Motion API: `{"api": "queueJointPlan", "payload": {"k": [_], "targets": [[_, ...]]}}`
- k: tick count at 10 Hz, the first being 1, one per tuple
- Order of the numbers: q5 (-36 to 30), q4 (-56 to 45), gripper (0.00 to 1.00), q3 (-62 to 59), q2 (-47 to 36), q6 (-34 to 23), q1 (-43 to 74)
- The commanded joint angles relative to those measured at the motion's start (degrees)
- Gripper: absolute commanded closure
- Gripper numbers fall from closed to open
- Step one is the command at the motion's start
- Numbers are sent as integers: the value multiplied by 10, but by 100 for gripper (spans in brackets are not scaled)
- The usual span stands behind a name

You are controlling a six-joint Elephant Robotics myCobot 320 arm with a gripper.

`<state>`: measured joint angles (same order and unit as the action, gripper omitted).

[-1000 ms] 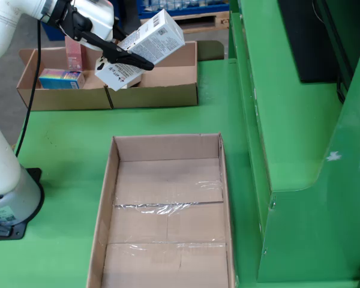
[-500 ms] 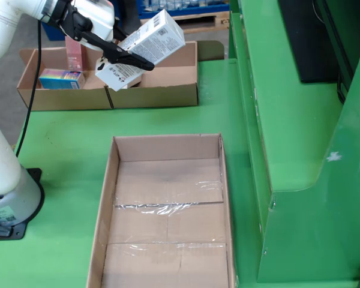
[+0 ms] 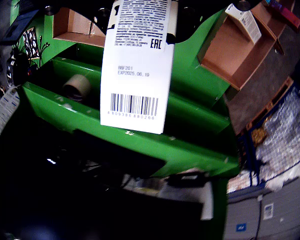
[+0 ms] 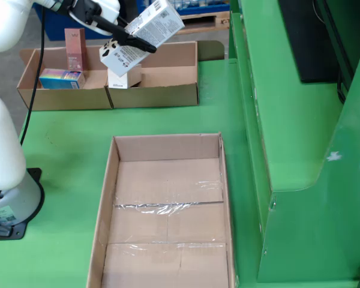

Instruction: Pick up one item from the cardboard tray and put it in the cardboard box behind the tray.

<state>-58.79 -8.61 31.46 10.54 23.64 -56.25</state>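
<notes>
1. In the fixed view, the gripper (image 4: 127, 37) is above the cardboard tray (image 4: 156, 95) at the top of the picture, and its dark fingers are closed around a white box (image 4: 145, 35) with printed text.
2. The white box is in the air and tilted; it does not touch the tray.
3. The fingers are partly hidden behind the box, so the exact contact is hard to see.
4. In the tray there are more items: a colourful box (image 4: 61, 78) lying flat, a tall pink box (image 4: 75, 48) standing upright, and a small white box (image 4: 125, 78) just below the held one.
5. The large cardboard box (image 4: 168, 210) is in the foreground of the fixed view; its lower edge is cut off by the frame.
6. In the moving view, the held box (image 3: 137, 65) fills the centre with its barcode label, and its top is cut off.
7. Behind it there is a green shelf (image 3: 190, 145) with a tape roll (image 3: 76, 86); the lower part of this view is too dark to read.
</notes>
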Motion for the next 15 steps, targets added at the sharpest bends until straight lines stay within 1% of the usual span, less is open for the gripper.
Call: {"api": "queueJointPlan", "payload": {"k": [1, 2, 3, 4, 5, 8, 9, 10, 11, 12, 15], "targets": [[4, -41, 100, -254, 162, -17, -61], [6, -3, 100, -315, 221, -49, -76], [15, 121, 100, -315, 270, -99, -98], [38, 264, 100, -315, 322, -156, -119], [42, 379, 100, -315, 365, -201, -145], [42, 379, 100, -315, 388, -186, -225], [42, 379, 100, -315, 398, -190, -241], [42, 379, 100, -315, 404, -189, -247], [42, 379, 100, -315, 404, -228, -247], [42, 379, 100, -315, 404, -205, -247], [42, 379, 100, -315, 404, -212, -247]]}}
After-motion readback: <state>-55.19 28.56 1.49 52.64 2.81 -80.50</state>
